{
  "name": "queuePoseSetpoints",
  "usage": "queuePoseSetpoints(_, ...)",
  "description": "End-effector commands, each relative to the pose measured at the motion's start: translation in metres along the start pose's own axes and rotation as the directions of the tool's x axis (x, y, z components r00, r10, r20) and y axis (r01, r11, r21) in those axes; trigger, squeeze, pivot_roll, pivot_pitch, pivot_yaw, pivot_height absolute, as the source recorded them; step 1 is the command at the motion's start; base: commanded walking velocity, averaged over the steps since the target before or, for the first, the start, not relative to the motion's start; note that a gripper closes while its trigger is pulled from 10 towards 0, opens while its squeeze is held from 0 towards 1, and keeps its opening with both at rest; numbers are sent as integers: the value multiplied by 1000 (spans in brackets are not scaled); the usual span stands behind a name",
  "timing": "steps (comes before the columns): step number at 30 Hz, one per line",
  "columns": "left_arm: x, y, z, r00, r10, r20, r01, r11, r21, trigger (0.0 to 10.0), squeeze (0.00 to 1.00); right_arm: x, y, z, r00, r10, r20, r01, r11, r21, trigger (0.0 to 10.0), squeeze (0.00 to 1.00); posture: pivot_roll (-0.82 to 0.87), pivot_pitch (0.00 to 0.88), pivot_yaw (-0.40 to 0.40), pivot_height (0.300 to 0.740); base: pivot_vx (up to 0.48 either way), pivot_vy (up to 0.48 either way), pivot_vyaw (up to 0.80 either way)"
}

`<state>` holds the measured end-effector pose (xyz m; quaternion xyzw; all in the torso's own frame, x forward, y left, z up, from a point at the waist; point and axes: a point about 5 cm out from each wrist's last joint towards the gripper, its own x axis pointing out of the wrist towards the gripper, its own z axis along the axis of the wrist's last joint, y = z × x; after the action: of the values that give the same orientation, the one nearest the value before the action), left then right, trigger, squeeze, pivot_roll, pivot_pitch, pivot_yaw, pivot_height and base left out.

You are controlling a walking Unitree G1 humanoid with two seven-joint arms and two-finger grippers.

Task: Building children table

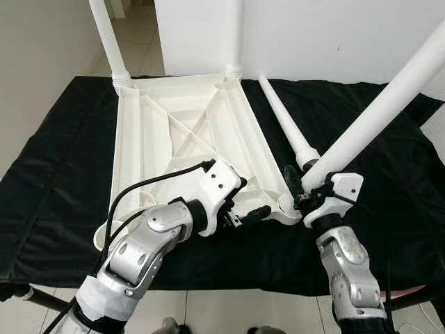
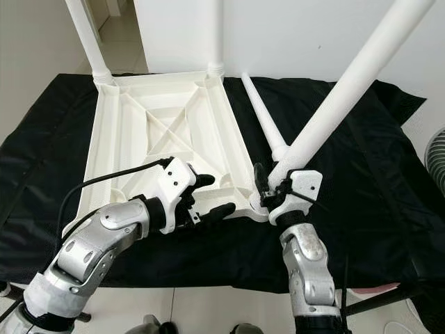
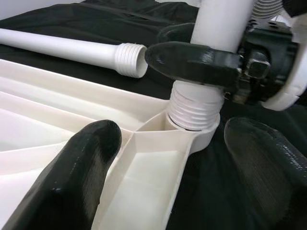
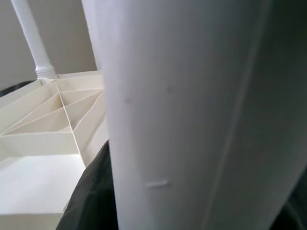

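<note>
A white table top (image 1: 181, 132) lies upside down on a black cloth (image 1: 55, 181). Two white legs (image 1: 110, 42) (image 1: 234, 35) stand in its far corners. My right gripper (image 1: 309, 182) is shut on a third leg (image 1: 382, 104), which leans up to the right. That leg's threaded end (image 3: 195, 108) sits in the near right corner socket (image 3: 199, 139). Just left of the socket, my left gripper (image 1: 252, 198) is open, its fingers (image 3: 72, 177) on either side of the table top's near right edge. A fourth leg (image 1: 286, 125) lies loose on the cloth beside the table top.
The cloth covers a low surface whose front edge runs just before my arms, with tiled floor (image 1: 229, 309) below. A white wall (image 1: 334, 35) stands behind, and a doorway opens at the far left. Part of a fan (image 2: 437, 160) shows at the right edge.
</note>
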<state>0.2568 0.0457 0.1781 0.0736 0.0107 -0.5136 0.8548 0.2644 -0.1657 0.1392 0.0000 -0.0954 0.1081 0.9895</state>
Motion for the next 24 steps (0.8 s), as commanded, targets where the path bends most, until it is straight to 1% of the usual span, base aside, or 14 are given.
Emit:
queuePoseSetpoints(1,0,-1,2,1000,-5,-2,5,1000,8,10000,0,-11,-6,-27,989,-17,-150,10,999,-43,10000,0,-123,69,61,740,0,0,0)
queuePoseSetpoints(5,0,-1,2,1000,-5,-1,5,1000,8,10000,0,-11,-3,-27,989,14,-149,-27,996,-82,10000,0,-123,69,61,740,0,0,0)
queuePoseSetpoints(7,0,-1,2,1000,-5,-1,5,1000,8,10000,0,-11,-3,-27,989,14,-149,-27,996,-82,10000,0,-123,69,61,740,0,0,0)
queuePoseSetpoints(8,-1,-1,2,1000,-4,-1,4,1000,8,10000,0,-11,-2,-28,989,29,-147,-44,994,-96,10000,0,-120,68,60,740,0,0,0)
queuePoseSetpoints(10,-1,0,2,1000,-1,-2,1,1000,8,10000,0,-13,3,-26,988,90,-125,-109,981,-158,10000,0,-120,68,60,740,0,0,0)
queuePoseSetpoints(11,-1,0,2,1000,-1,-2,1,1000,8,10000,0,-13,3,-26,988,90,-125,-109,981,-158,10000,0,-120,68,60,740,0,0,0)
queuePoseSetpoints(13,-1,0,2,1000,1,-1,-1,1000,7,10000,0,-14,6,-27,983,135,-125,-158,966,-202,10000,0,-118,67,59,740,0,0,0)
queuePoseSetpoints(18,-1,0,2,1000,1,0,-1,1000,7,10000,0,-15,7,-29,980,144,-138,-170,966,-193,10000,0,-118,67,59,740,0,0,0)
queuePoseSetpoints(19,-1,0,2,1000,2,0,-2,1000,7,10000,0,-13,6,-29,979,141,-149,-166,972,-169,10000,0,-118,67,59,740,0,0,0)
queuePoseSetpoints(20,-1,0,2,1000,2,0,-2,1000,7,10000,0,-13,6,-29,979,141,-149,-166,972,-169,10000,0,-118,67,59,740,0,0,0)
queuePoseSetpoints(21,-1,0,3,1000,2,0,-2,1000,8,10000,0,-11,5,-30,976,143,-167,-168,975,-147,10000,0,-118,72,61,740,0,0,0)
queuePoseSetpoints(24,-1,0,3,1000,2,1,-2,1000,8,10000,0,-9,4,-30,972,146,-186,-171,977,-131,10000,0,-118,72,61,740,0,0,0)
